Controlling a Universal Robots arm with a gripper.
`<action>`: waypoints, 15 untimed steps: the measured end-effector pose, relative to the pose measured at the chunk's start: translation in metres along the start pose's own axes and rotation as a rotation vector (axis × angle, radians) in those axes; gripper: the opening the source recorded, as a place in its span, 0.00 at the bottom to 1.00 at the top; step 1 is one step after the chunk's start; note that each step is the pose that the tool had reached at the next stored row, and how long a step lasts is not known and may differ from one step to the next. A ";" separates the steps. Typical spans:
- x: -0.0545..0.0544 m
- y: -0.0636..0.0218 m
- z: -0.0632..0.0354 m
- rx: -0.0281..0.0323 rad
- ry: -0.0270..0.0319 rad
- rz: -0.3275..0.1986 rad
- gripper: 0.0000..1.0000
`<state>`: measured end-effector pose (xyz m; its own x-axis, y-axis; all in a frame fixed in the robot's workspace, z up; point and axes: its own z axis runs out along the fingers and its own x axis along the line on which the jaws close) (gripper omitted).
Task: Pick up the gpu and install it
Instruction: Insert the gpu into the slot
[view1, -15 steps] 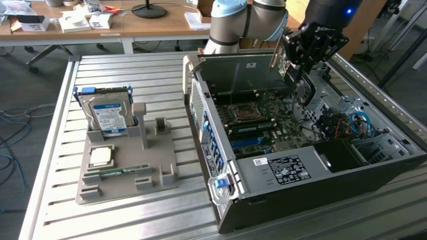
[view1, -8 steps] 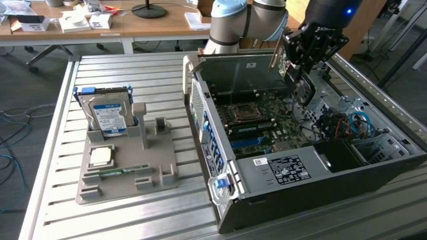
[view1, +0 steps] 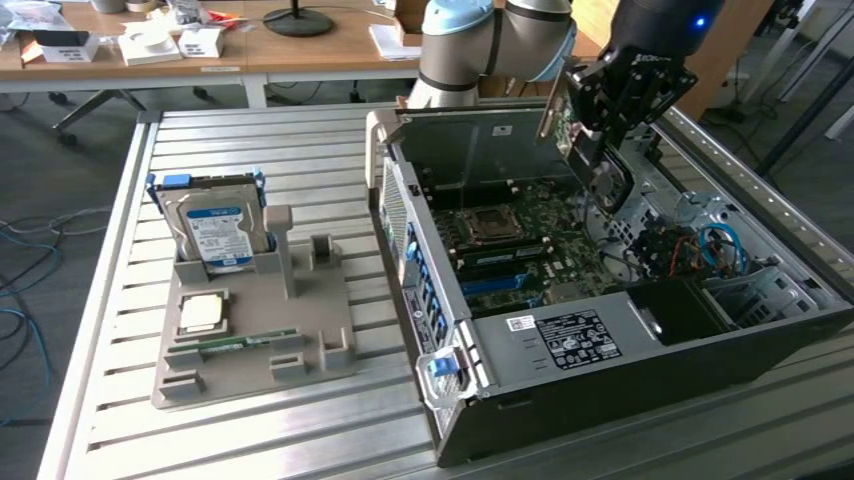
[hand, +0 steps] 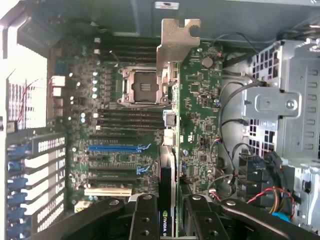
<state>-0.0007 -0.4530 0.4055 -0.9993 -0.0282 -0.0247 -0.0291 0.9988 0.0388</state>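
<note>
One arm is over the open computer case (view1: 574, 340), and its pincer (view1: 603, 112) is clamped on the gpu (view1: 594, 160), holding the card on edge above the far end of the case, clear of the motherboard (view1: 514, 235). From the wrist view we're looking straight down the card: black fingers (hand: 145, 215) squeeze it from both sides, the pincer (hand: 167, 212) closed around it, and the gpu (hand: 175, 45) shows its pale metal end piece at the far end. Beneath it sit the empty processor socket (hand: 142, 85) and the blue expansion slots (hand: 117, 148). Over on the exterior view's left, the slatted worktop (view1: 267, 140) carries a grey holder (view1: 320, 350), with a blue-labelled hard drive (view1: 216, 230) standing upright in it and a slim memory stick (view1: 247, 340) standing on its long edge.
</note>
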 end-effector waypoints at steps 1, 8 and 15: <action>0.000 0.0000 0.0000 0.0014 0.0007 -0.018 0.26; 0.000 0.0000 0.0000 0.0155 0.0056 -0.129 0.26; 0.000 0.0000 0.0001 0.0224 0.0098 -0.246 0.26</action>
<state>-0.0007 -0.4530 0.4054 -0.9625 -0.2705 -0.0209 -0.2708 0.9626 0.0107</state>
